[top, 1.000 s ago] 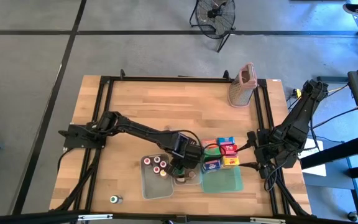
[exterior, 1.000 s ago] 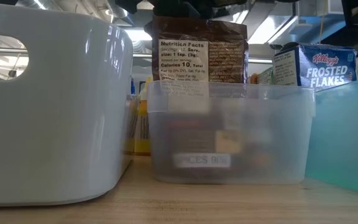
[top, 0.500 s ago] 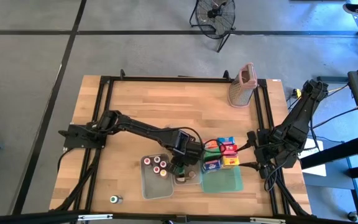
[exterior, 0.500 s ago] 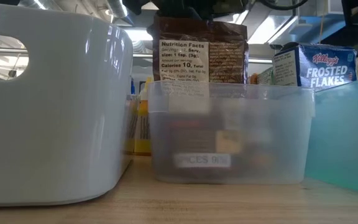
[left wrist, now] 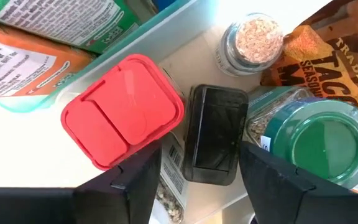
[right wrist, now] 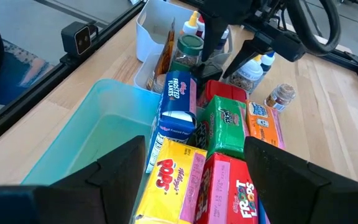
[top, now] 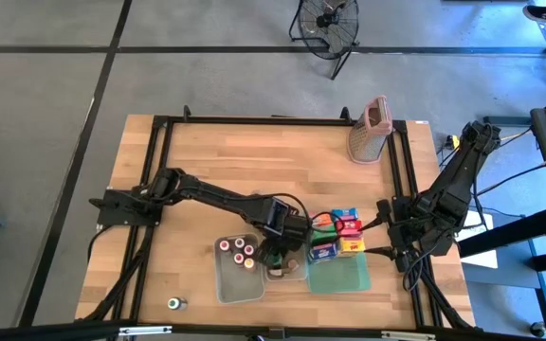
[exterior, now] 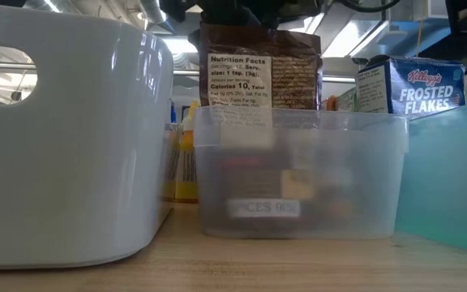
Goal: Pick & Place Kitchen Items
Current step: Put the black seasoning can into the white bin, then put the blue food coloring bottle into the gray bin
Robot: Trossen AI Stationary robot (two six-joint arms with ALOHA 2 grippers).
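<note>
Spice packet point(exterior: 259, 69) stands in the clear tub point(exterior: 298, 174), so my left tool point(left wrist: 194, 180) hovers open above; right tool point(right wrist: 188, 186) waits open.

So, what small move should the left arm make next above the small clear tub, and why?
I would probably lift the left gripper straight up, out of the small clear tub. Its fingers stand apart and grip nothing. The black-lidded jar lies between them, close to the red-lidded container and the green-capped jar, so a sideways move might knock those.
</note>
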